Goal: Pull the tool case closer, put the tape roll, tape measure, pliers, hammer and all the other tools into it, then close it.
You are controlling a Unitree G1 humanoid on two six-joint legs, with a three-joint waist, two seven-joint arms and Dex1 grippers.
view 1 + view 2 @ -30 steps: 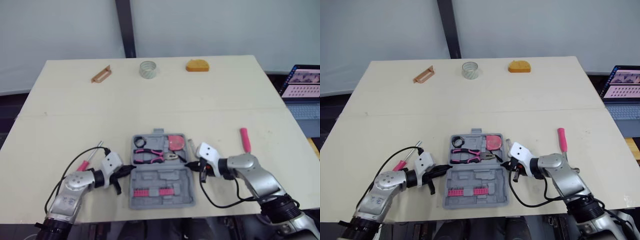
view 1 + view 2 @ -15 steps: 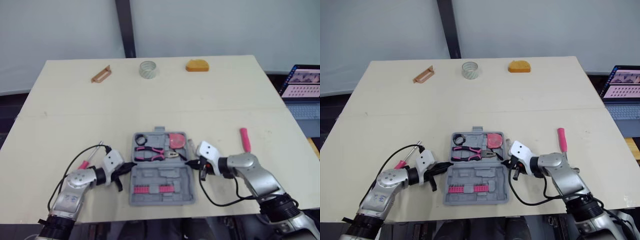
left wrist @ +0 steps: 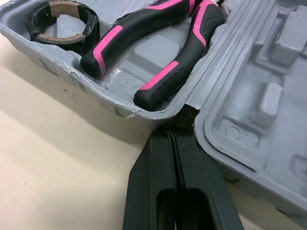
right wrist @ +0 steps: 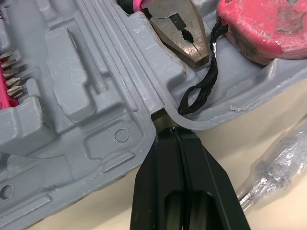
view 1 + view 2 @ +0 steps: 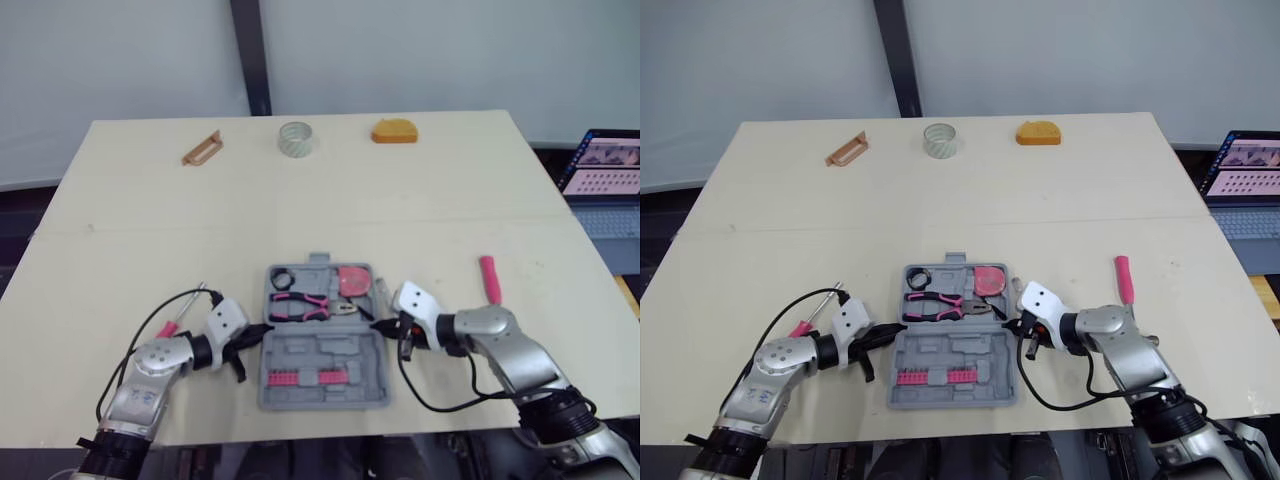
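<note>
The grey tool case [image 5: 322,345] lies open near the table's front edge. Its far half holds a black tape roll [image 5: 280,281], pink-and-black pliers [image 5: 303,306] and a red tape measure [image 5: 352,283]. The near half holds a row of pink bits [image 5: 300,380]. My left gripper [image 5: 257,332] is shut, its tip against the hinge notch on the case's left side [image 3: 169,136]. My right gripper [image 5: 380,325] is shut too, its tip against the hinge on the right side [image 4: 165,125]. A pink-handled screwdriver [image 5: 172,325] lies left of the case. A pink-handled tool [image 5: 490,280] lies to the right.
A small shiny metal tool [image 5: 383,292] lies just off the case's right edge, near my right gripper. At the table's far edge sit a clear glass cup [image 5: 297,137], a yellow-orange slice of bread and a brown handled tool [image 5: 203,148]. A laptop [image 5: 605,165] stands off the table's right side.
A second ago the case and both grippers sat slightly nearer to me; they moved a little away together. Nothing has moved in the last half second.
</note>
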